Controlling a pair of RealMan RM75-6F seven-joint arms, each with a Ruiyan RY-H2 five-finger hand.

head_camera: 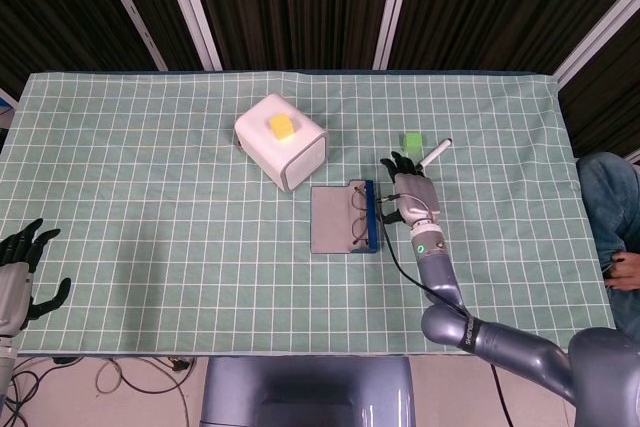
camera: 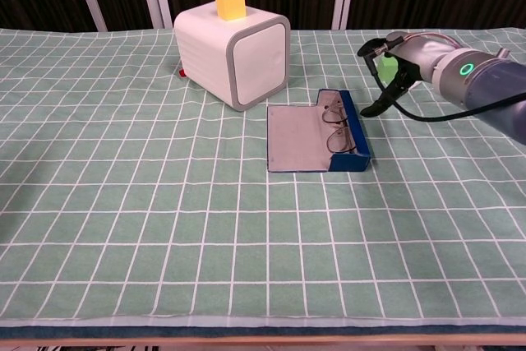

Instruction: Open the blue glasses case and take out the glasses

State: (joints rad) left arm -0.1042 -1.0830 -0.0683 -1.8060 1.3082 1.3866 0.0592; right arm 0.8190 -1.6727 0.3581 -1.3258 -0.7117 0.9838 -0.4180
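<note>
The desk (head_camera: 150,197) wears a green checked cloth, and the white box (head_camera: 281,141) with a yellow block (head_camera: 282,126) on top serves as landmark. The right arm (head_camera: 470,322) reaches in from the near edge, its right robot hand (head_camera: 412,195) hovering palm-down right of the box, fingers loosely spread, holding nothing, fingertips just beside the blue glasses case (head_camera: 347,218). The case lies open flat, just nearer than the box, the glasses (camera: 334,125) resting in its blue tray. The left robot hand (head_camera: 20,272) hangs far left of the box, over the desk's left end, fingers splayed.
</note>
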